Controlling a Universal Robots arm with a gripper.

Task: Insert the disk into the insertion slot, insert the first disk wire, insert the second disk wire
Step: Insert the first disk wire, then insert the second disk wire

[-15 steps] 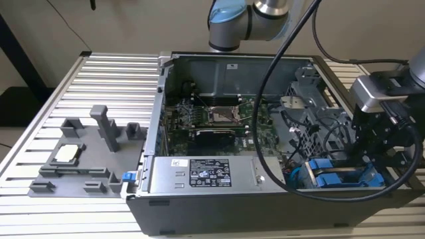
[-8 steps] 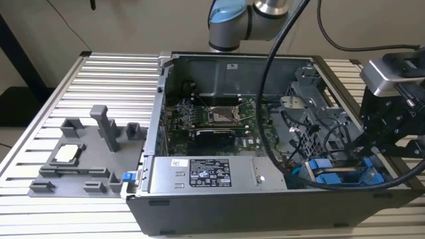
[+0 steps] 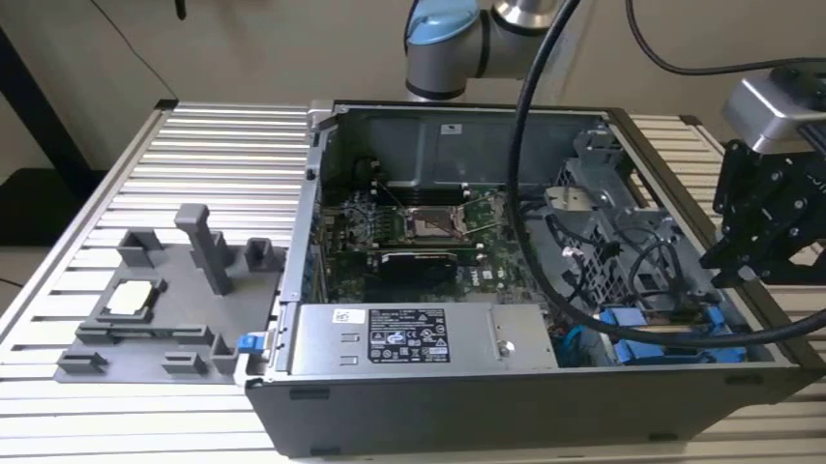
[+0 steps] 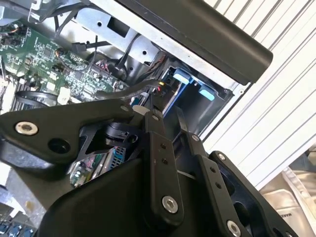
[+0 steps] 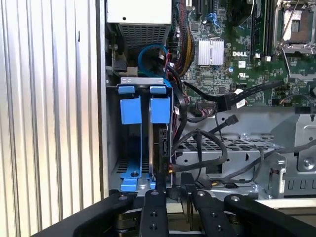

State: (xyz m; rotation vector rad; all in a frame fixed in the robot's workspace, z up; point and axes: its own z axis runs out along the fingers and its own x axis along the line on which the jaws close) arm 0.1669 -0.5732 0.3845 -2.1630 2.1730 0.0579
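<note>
The disk (image 5: pixel 160 111), in its blue carrier, stands on edge inside the insertion slot (image 5: pixel 142 81) of the grey drive cage. It sits beside a second, alike blue carrier (image 5: pixel 129 106). Both carriers show as blue tabs at the case's near corner (image 3: pixel 645 344) and again in the second wrist view (image 4: pixel 181 76). My gripper (image 5: pixel 174 185) hovers above the case, in line with the disk and apart from it. It is open by a narrow gap with nothing between its fingers (image 4: pixel 157 129). Two black wires with dark plugs (image 5: pixel 232 119) (image 5: pixel 224 101) lie loose over the neighbouring grey cage.
The open computer case lies on a slatted metal table (image 3: pixel 193 155). Inside are the silver power-supply box (image 3: pixel 427 336) and the green motherboard (image 3: pixel 427 227). A grey fixture (image 3: pixel 168 309) stands on the exterior view's left. The arm's thick black cable (image 3: pixel 523 193) hangs across the case.
</note>
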